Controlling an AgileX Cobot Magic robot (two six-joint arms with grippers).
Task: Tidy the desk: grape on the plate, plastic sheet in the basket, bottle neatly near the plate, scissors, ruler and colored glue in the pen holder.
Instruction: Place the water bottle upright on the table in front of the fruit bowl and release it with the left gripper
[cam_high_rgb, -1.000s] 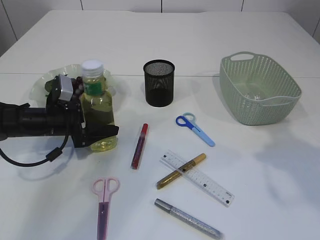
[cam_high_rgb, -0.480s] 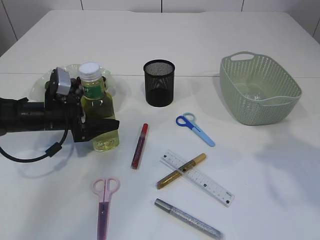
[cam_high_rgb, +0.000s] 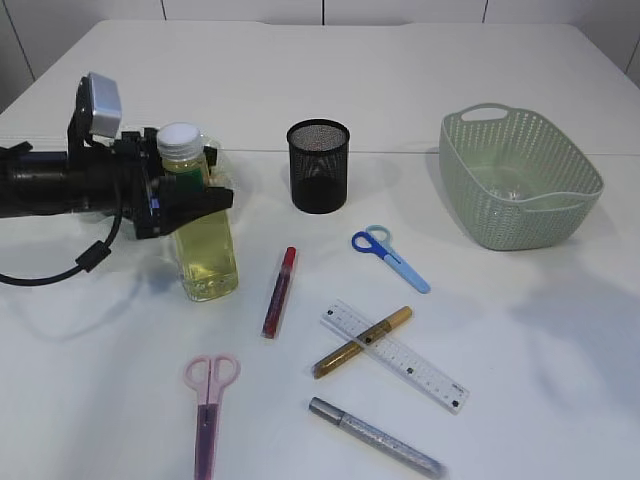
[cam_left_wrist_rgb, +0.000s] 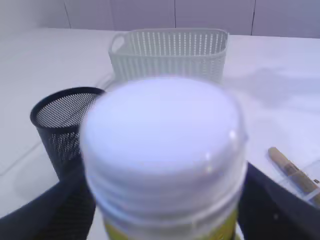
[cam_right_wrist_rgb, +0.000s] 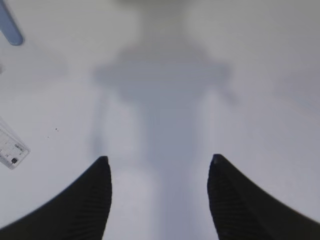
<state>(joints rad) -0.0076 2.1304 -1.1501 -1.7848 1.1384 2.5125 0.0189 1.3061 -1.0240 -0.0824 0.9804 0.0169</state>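
Note:
The bottle (cam_high_rgb: 205, 250) of yellow liquid stands upright on the table, in front of the plate (cam_high_rgb: 224, 162), which my left arm mostly hides. My left gripper (cam_high_rgb: 200, 200) is open, with a finger on each side of the bottle's neck. The white cap (cam_left_wrist_rgb: 162, 130) fills the left wrist view. The black mesh pen holder (cam_high_rgb: 318, 166) stands to the right. On the table lie blue scissors (cam_high_rgb: 392, 258), pink scissors (cam_high_rgb: 208, 405), a clear ruler (cam_high_rgb: 395, 355) and red (cam_high_rgb: 279, 292), gold (cam_high_rgb: 362, 342) and silver (cam_high_rgb: 375, 437) glue pens. The grape is hidden. My right gripper (cam_right_wrist_rgb: 157, 165) is open over bare table.
The green basket (cam_high_rgb: 520, 180) stands at the right; it also shows in the left wrist view (cam_left_wrist_rgb: 170, 50) behind the pen holder (cam_left_wrist_rgb: 60, 120). A ruler corner (cam_right_wrist_rgb: 10, 150) and a blue scissors tip (cam_right_wrist_rgb: 10, 27) lie at the left of the right wrist view.
My left gripper has risen from the bottle's lower body to its neck. The bottle stays standing in place.

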